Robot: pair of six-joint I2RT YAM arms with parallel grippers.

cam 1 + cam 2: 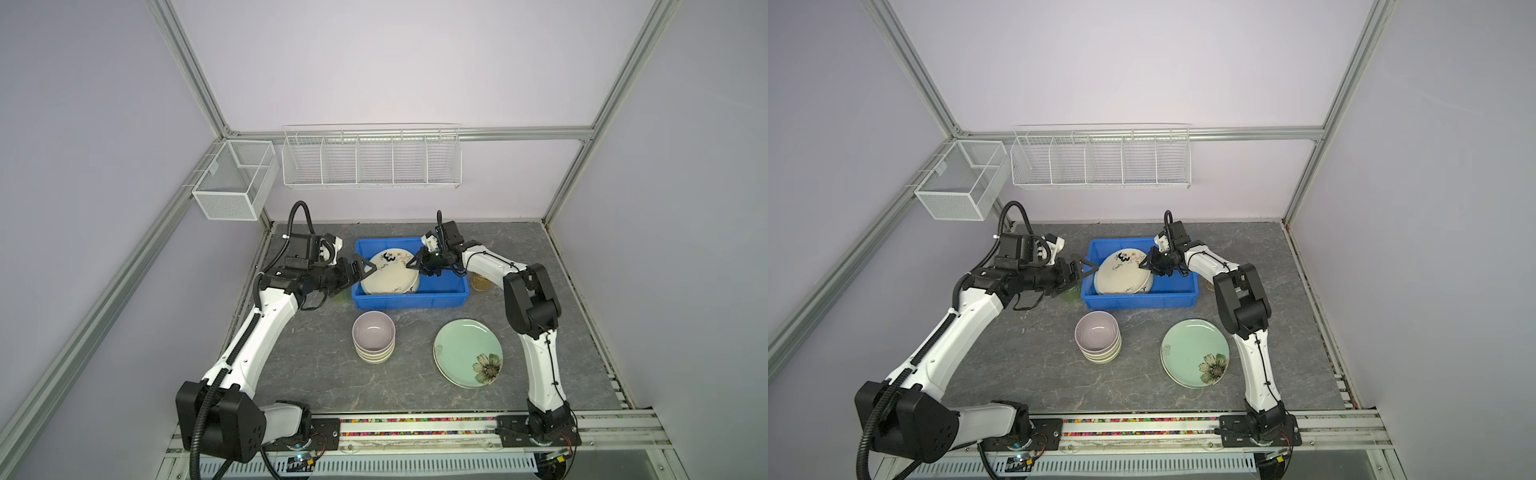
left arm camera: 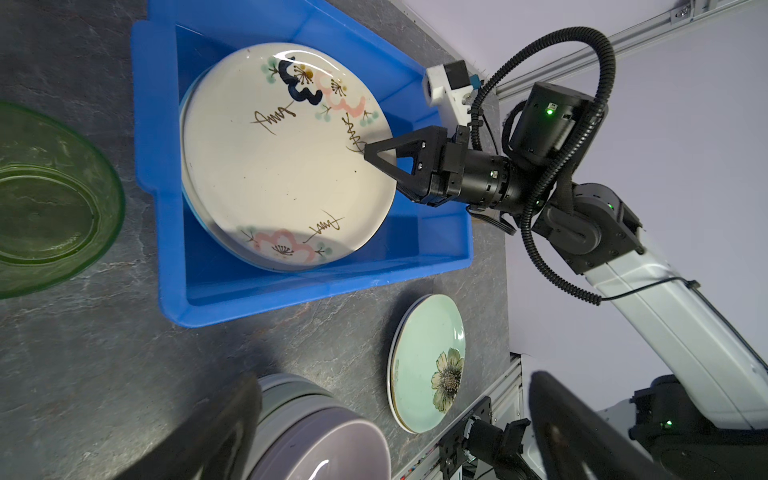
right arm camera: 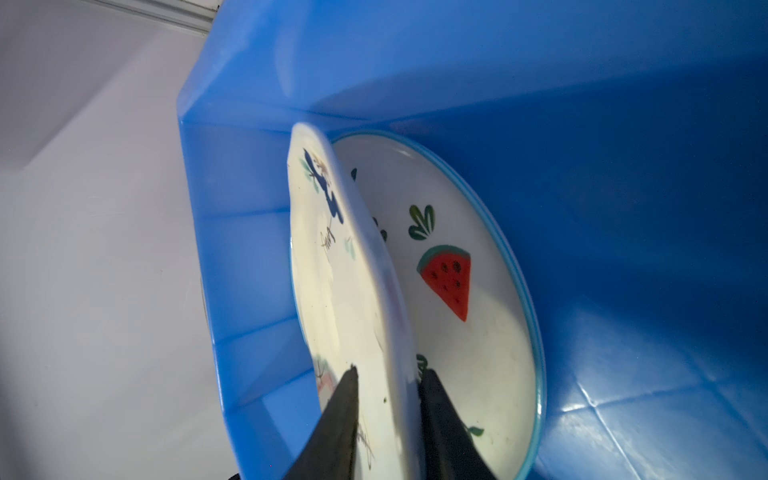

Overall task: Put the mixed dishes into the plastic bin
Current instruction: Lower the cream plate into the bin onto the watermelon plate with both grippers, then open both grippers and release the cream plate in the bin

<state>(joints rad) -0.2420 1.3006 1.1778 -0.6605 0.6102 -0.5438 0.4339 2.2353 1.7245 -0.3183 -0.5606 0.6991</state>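
The right pincer [image 3: 388, 370] is set astride the raised rim of the cream plate [image 3: 332, 270]; whether it presses cannot be told; the plate is leaned on the watermelon plate [image 3: 478, 353] inside the blue bin [image 3: 623, 145], spread from the pincer toward the left arm [image 1: 266, 316].

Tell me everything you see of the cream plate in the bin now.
The cream plate is round, glossy, ceramic-looking, painted with pink and navy blossoms, teal dots and brown squiggles. It sits face up inside the bin, tilted over the watermelon plate, its edge raised on the side of the right gripper. That gripper's jaws straddle the rim there; whether they press it is unclear.
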